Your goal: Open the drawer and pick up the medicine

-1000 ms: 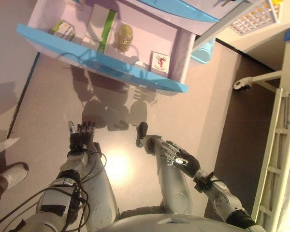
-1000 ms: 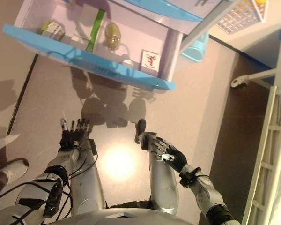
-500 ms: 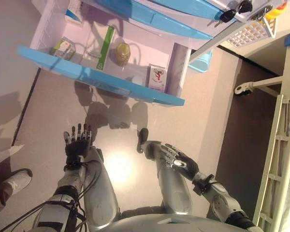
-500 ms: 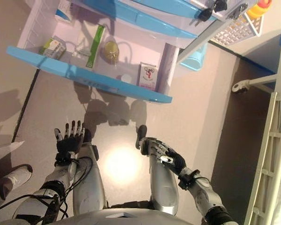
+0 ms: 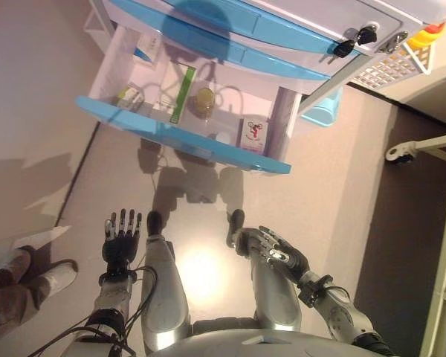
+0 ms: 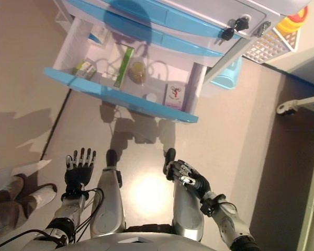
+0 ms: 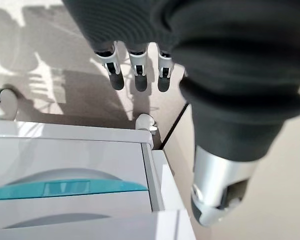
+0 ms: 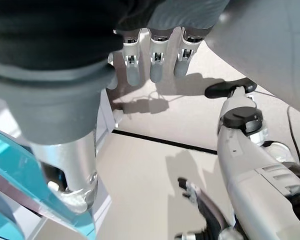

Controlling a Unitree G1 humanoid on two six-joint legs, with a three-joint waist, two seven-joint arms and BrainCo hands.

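Observation:
The white cabinet's lower drawer (image 5: 182, 138), with a blue front, stands pulled open. In it lie a small green and white box (image 5: 129, 95), a long green box (image 5: 182, 92), an amber bottle (image 5: 204, 100) and a white box with a red figure (image 5: 254, 134). My left hand (image 5: 120, 238) is open with straight fingers, low over the floor and well short of the drawer. My right hand (image 5: 273, 251) is open and relaxed, also low and empty. The left wrist view shows the fingers (image 7: 136, 70) over the floor by the cabinet (image 7: 70, 165).
A person's shoes (image 5: 31, 274) stand at the lower left. A light blue bin (image 5: 324, 111) sits right of the cabinet, with a white basket (image 5: 390, 65) on its side. A white bed frame with a caster (image 5: 403, 152) is at the right. Keys (image 5: 349, 42) hang in the upper drawers' locks.
The camera has moved, so more of the cabinet's upper drawers shows and the drawer sits nearer the middle. Both hands stay open, low and empty.

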